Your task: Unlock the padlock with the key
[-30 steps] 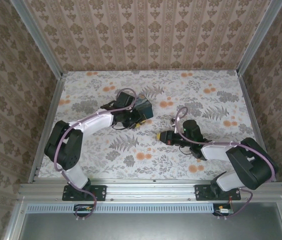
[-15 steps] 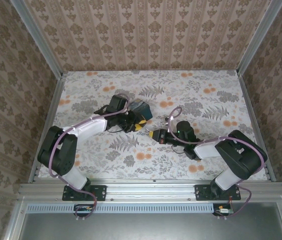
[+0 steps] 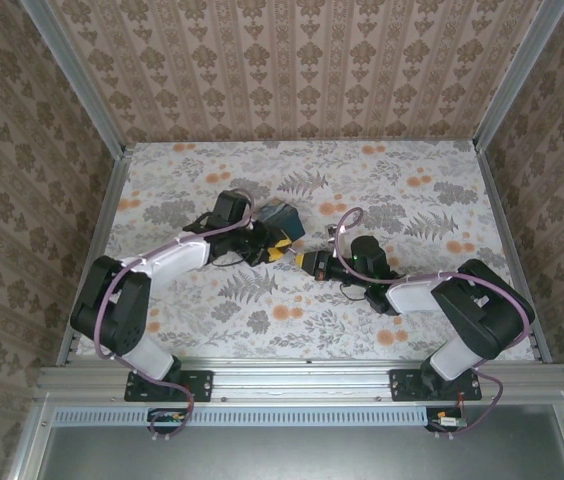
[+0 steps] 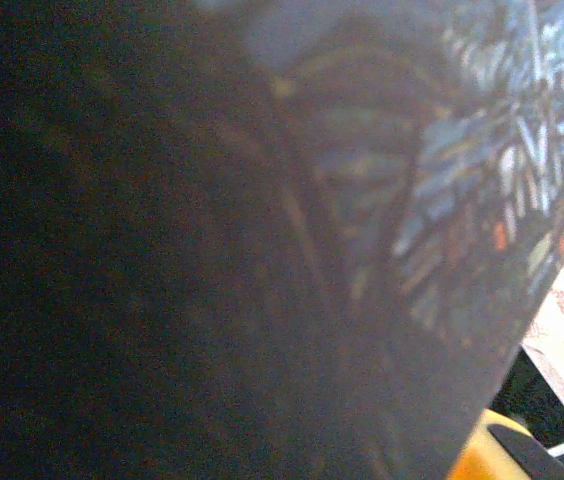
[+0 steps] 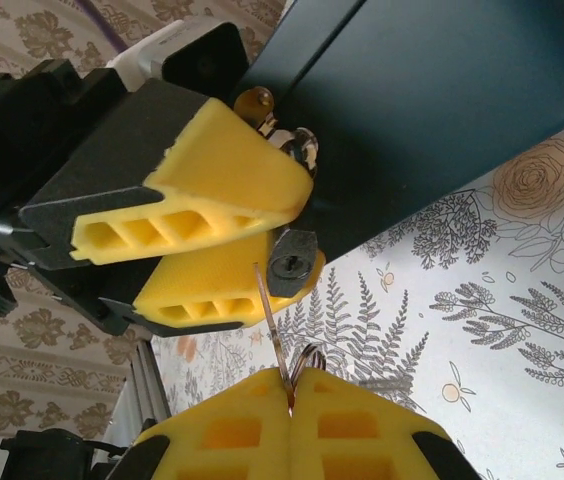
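The left gripper (image 5: 284, 228) squeezes the padlock (image 5: 290, 262) in the middle of the right wrist view, by the dark tin (image 5: 442, 110). At the bottom, the right gripper (image 5: 290, 395) pinches the thin key (image 5: 270, 320) tight. Its tip is beside the keyhole, so it may miss and bend.

The tabletop (image 3: 382, 180) is white, printed with grey ferns and leaves and small orange blossoms. The walls (image 3: 292, 70) wear tan wallpaper with brown damask motifs set in stripes. The left arm (image 3: 177, 255) and right arm (image 3: 417, 295) are white and black. The left gripper's fingers (image 5: 227, 175) and right gripper's fingers (image 5: 362, 410) are bright yellow on black mounts. The padlock (image 5: 290, 262) is dark grey with a silvery keyway, and the key (image 5: 270, 320) is silvery. The tin (image 4: 482, 170) is dark blue, streaked with paler blue, white and orange.
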Robot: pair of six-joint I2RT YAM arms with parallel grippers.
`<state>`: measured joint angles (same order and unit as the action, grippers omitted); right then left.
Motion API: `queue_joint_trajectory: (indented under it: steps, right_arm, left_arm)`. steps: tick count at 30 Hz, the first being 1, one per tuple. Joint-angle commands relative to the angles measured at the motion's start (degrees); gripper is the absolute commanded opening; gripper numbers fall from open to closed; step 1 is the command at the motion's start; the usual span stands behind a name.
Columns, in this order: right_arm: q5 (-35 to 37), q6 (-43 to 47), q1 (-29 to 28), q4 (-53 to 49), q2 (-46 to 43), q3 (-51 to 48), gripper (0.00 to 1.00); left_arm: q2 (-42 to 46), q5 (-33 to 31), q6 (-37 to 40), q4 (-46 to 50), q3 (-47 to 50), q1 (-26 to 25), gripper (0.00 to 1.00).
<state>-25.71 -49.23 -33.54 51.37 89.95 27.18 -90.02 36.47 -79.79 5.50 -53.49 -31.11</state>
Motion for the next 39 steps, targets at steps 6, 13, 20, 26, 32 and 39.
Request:
queue_joint_trajectory:
  steps: [6, 13, 20, 26, 32, 39]
  right_arm:
    - [0.6, -0.4, 0.1, 0.7, 1.8, 2.2, 0.0]
    - [-1.1, -0.6, -0.2, 1.8, 2.6, 2.8, 0.0]
    - [-2.0, -0.7, -0.4, 2.7, 2.8, 3.3, 0.0]
    - [-2.3, -0.9, -0.6, 2.1, 3.7, 3.7, 0.0]
    - [1.9, 1.2, 3.6, -10.7, -1.6, 1.8, 0.0]
    - [0.7, 6.8, 9.1, -21.5, -7.0, 0.2, 0.0]
  left_arm:
    - [3.5, 1.3, -1.8, -2.2, 2.6, 1.3, 0.09]
    - [3.8, 0.9, -2.5, -3.7, 3.8, 1.7, 0.09]
    - [3.8, 0.7, -2.4, -4.1, 3.9, 1.6, 0.09]
    - [4.1, 0.7, -2.2, -3.9, 4.3, 1.7, 0.08]
    - [5.9, -12.3, 20.2, 18.1, -4.9, 0.0, 0.25]
    - [4.6, -24.7, 14.5, 15.8, -1.6, -9.6, 0.66]
